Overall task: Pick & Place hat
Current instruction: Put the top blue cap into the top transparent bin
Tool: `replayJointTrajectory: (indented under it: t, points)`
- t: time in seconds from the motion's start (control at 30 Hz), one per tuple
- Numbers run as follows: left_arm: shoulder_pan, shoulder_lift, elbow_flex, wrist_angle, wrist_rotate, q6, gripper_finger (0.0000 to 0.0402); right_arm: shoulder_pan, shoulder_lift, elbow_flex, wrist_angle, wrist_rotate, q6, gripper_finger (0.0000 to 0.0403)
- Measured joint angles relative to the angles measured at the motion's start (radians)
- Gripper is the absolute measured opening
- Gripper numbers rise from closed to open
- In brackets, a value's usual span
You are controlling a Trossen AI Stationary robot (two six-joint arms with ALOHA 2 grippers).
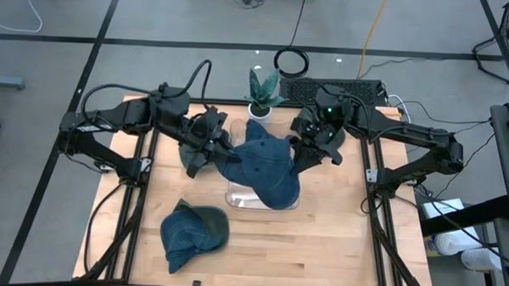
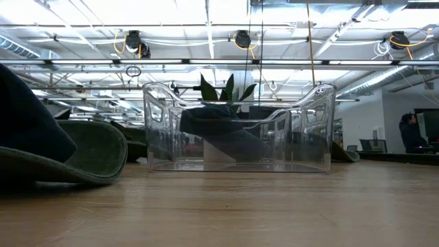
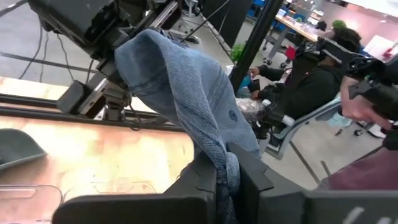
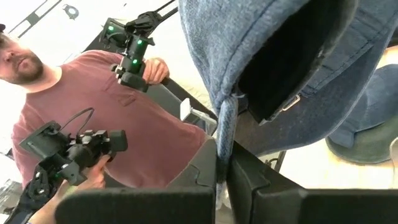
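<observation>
From above, a denim hat (image 1: 266, 165) hangs spread between the two arms over the clear bin (image 1: 236, 193) at the middle of the table; the left gripper (image 1: 223, 150) pinches its near-left edge and the right gripper (image 1: 298, 151) its right edge, and a second hat (image 1: 192, 230) lies on the wood in front of the bin, toward the left arm's side, with a small potted plant (image 1: 263, 91) behind. At table height, the bin (image 2: 236, 127) shows a dark shape through its clear walls, and the second hat's brim (image 2: 82, 154) fills the foreground. The left wrist camera shows that arm's fingers (image 3: 249, 174) closed tight on a fold of the blue fabric (image 3: 186, 87), with a seated person (image 3: 311, 81) in the room beyond. The right wrist camera shows its fingers (image 4: 245, 165) likewise clamped on a seam of the hat (image 4: 267, 37), and a person (image 4: 112, 124) holding a controller behind. The step in hand looks like the placing: the hat is held high over the bin. Next, the right gripper probably lets go while the left keeps holding the hat up.
</observation>
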Motion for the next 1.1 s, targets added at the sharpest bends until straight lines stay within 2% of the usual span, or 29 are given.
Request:
replayJointTrajectory:
  t: [0.13,0.23,0.53,0.77,0.9,1.1]
  points:
    - [0.014,0.000,0.000,0.011,0.018,-0.010,0.0019,0.001,0.000,0.000,0.000,0.064,-0.004,0.0019]
    - [0.025,0.000,0.000,0.031,0.026,-0.023,0.0019,0.000,0.000,0.000,0.000,0.069,-0.008,0.0029]
    - [0.070,0.000,0.000,0.187,0.139,-0.109,0.0019,-0.013,-0.006,0.000,0.033,0.117,-0.024,0.0054]
    - [0.112,-0.011,0.000,0.237,0.225,-0.176,0.0019,-0.062,-0.055,0.000,0.060,0.134,-0.023,0.0059]
    - [0.135,-0.037,0.001,0.240,0.218,-0.180,0.0019,-0.087,-0.096,0.000,0.060,0.238,-0.047,0.0059]
    - [0.157,-0.095,0.001,0.233,0.121,-0.114,0.0019,-0.105,-0.160,0.000,0.062,0.462,-0.143,0.0059]
